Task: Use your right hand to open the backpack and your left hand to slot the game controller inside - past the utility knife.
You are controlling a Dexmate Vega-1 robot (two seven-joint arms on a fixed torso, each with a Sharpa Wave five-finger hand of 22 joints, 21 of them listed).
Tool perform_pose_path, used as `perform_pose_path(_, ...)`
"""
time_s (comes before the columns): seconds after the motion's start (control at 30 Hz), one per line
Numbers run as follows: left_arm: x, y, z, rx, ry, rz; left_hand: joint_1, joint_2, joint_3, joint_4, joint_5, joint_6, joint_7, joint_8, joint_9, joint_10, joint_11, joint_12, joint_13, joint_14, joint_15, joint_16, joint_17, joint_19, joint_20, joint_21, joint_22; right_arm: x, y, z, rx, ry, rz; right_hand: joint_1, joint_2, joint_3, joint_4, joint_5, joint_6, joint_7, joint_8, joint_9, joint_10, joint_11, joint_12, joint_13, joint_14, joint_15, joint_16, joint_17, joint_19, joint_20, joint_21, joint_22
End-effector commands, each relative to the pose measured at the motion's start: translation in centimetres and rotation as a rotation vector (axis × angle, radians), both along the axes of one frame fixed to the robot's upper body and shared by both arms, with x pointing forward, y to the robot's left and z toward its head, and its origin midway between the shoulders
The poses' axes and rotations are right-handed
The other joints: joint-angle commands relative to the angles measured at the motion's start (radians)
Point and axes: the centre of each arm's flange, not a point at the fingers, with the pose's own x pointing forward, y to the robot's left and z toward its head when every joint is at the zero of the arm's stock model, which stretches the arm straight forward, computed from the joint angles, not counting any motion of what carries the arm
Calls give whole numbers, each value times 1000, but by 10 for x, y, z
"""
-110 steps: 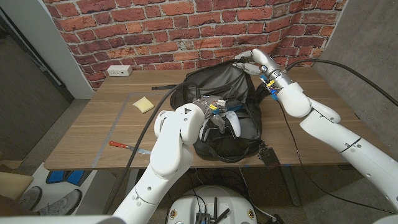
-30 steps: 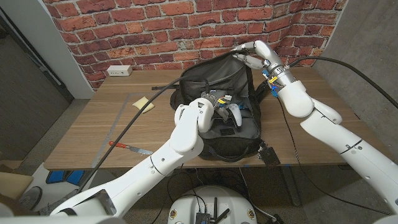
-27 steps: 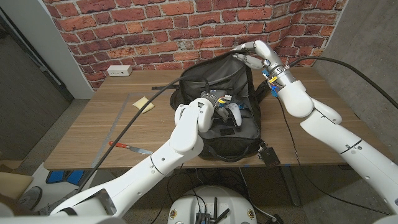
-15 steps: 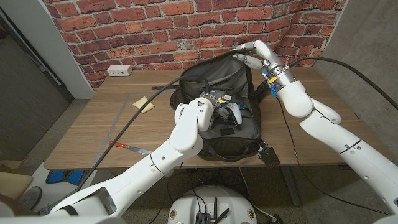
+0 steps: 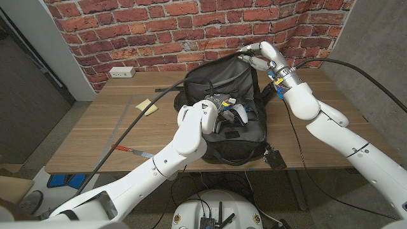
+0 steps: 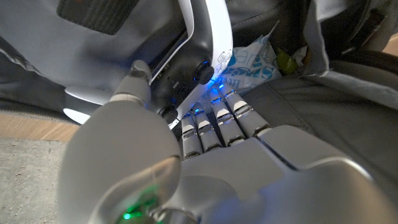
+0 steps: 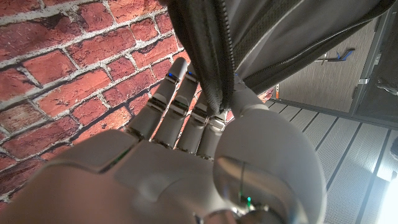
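Little moved over the last 1 second: white game controller eased slightly deeper into the open black fabric backpack, nearly slotted. Left hand opening around it inside the mouth. Right hand clamped on the raised zippered flap, holding it up.

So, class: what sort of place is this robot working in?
Probably an indoor lab or workshop rather than a home. A bare brick wall backs a plain wooden table, a concrete wall stands on one side, and thick cables trail across the table.
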Motion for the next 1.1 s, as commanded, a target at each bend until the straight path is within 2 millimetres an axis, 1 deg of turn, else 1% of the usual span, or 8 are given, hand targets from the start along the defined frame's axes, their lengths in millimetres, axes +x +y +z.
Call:
perform_pose_path(0.03,-4,-1,-3,20,17,-17,-6,-14,-13,0,4,-42,-4,-2,1,-46,20,4,0,-55,-70,-2,1,-45,-42,-3,-1,-1,-1,-2,4,3,0,2,8,5,1,6,7,1,3,3,5,3,-2,2,6,-87,-2,5,-3,-152,6,2)
perform_pose_path(0.13,-4,-1,-4,22,19,-23,-21,-18,-26,2,2,-120,-3,-8,-1,-90,31,5,-1,-106,-56,-1,0,-85,-38,-3,-3,-1,-1,-2,6,3,1,1,7,5,1,6,7,0,3,3,7,3,-1,3,6,-87,-2,5,-4,-152,6,2)
perform_pose_path(0.17,-5,-1,-4,24,20,-22,-24,-17,-27,2,2,-129,-2,-4,-1,-99,34,7,-1,-126,-43,-1,0,-92,-36,-1,-3,-1,-2,-2,6,3,1,1,7,5,1,6,6,0,2,3,6,4,-2,3,6,-86,-3,5,-4,-152,7,1)
perform_pose_path(0.33,-5,-2,-3,32,21,-22,-36,-18,-34,4,0,-165,4,-5,-2,-135,47,5,-1,-178,-28,-5,0,-136,-32,-9,-4,-1,-2,-3,8,3,2,1,7,5,1,6,7,0,2,3,6,3,-2,3,5,-87,-3,6,-5,-152,9,1)
perform_pose_path(0.4,-6,-2,-3,33,19,-22,-45,-20,-39,5,-3,-183,5,-4,-3,-158,33,4,-2,-198,-22,-3,0,-156,-32,-8,-5,-1,-3,-3,11,4,3,0,6,5,1,6,7,1,2,3,5,4,-3,3,6,-86,-3,7,-5,-152,9,1)
perform_pose_path(0.5,-7,-2,-3,35,13,-21,-57,-22,-44,7,-6,-210,12,-4,-3,-193,37,2,-2,-234,-12,-5,0,-190,-29,-11,-6,-2,-3,-3,10,4,3,1,6,5,0,6,8,2,2,3,6,5,-3,3,5,-87,-4,7,-6,-151,11,1)
perform_pose_path(0.73,-11,-2,-1,60,45,-42,-71,-23,-49,9,-8,-221,12,0,-4,-214,49,4,-2,-259,-3,-4,0,-219,-25,-11,-6,-2,-3,-3,12,1,0,0,7,6,0,7,7,1,2,3,7,4,-2,5,5,-87,-4,8,-7,-151,13,1)
perform_pose_path(1.1,-21,8,0,38,94,-87,-84,-22,-52,12,-9,-221,22,3,-4,-222,50,8,-3,-266,7,0,0,-231,-22,-8,-6,-2,0,-4,9,4,4,0,7,6,0,7,8,1,1,3,6,6,-4,6,5,-87,-6,11,-11,-152,17,0)
